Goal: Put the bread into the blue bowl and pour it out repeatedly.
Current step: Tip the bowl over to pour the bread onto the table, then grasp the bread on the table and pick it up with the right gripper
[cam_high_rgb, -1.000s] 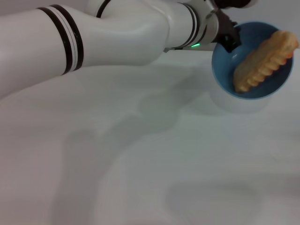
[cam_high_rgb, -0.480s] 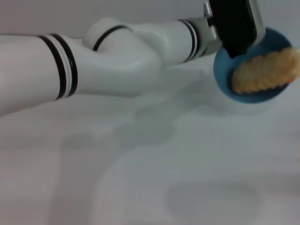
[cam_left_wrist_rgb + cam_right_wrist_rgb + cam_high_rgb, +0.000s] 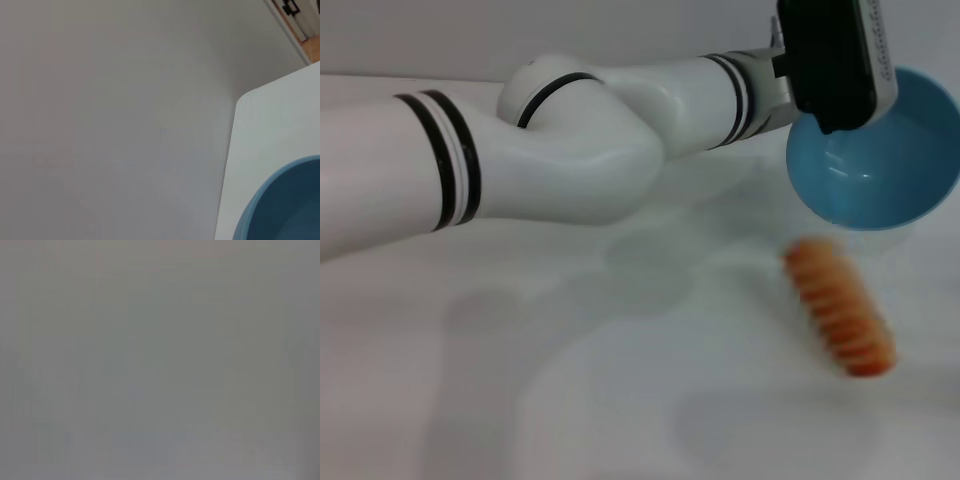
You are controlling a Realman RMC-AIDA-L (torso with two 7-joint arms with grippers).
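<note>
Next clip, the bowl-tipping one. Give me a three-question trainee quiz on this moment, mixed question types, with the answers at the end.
1. True or false: the bread lies inside the blue bowl.
2. Which arm holds the bowl? A) left B) right C) neither
3. Fill in: the bowl is tipped so that its opening faces the ____.

Key:
1. False. The bowl is empty; the bread is below it, over the white table, orange striped face showing.
2. A. The left gripper is at the bowl's rim, its fingers hidden behind the wrist housing. The right arm is out of the head view, and its wrist view shows only plain grey.
3. Head camera; the hollow interior shows.
</note>
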